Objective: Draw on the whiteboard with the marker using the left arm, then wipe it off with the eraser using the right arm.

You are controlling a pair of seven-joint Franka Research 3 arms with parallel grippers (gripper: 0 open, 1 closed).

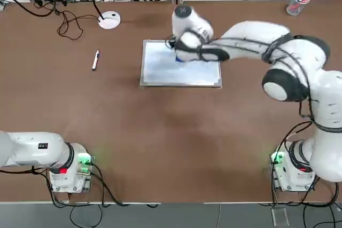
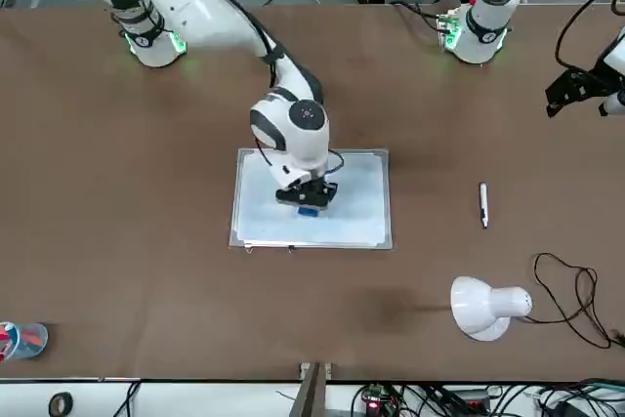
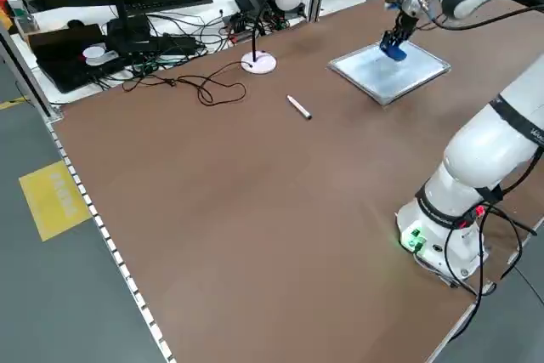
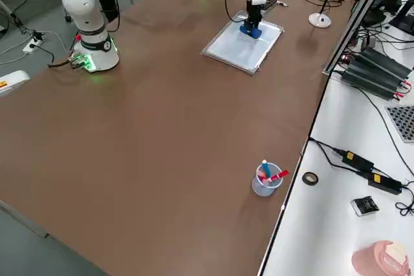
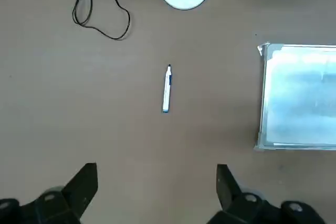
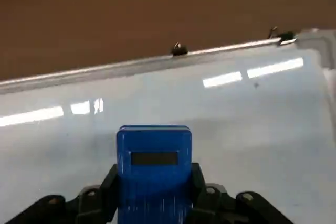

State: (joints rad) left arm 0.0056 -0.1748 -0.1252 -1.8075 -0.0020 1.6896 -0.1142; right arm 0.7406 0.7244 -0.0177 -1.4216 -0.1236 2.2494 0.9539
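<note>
The whiteboard (image 1: 160, 70) lies flat at mid-table, its surface faintly smeared blue. My right gripper (image 2: 308, 197) stands over it, shut on the blue eraser (image 2: 310, 210), which is held above the board near its far side. In the right wrist view the eraser (image 6: 154, 161) sits upright between the fingers, above the whiteboard (image 6: 247, 124). The marker (image 1: 95, 60) lies alone on the table, left of the board. My left gripper (image 5: 156, 182) hovers high and open, well back from the marker (image 5: 166, 88), holding nothing.
A white desk lamp (image 2: 488, 308) with its round base (image 1: 109, 20) and a looping black cable stands beyond the marker. A clear cup of pens (image 1: 295, 4) sits at the far right corner. Bare brown table (image 1: 171, 137) lies between the board and both bases.
</note>
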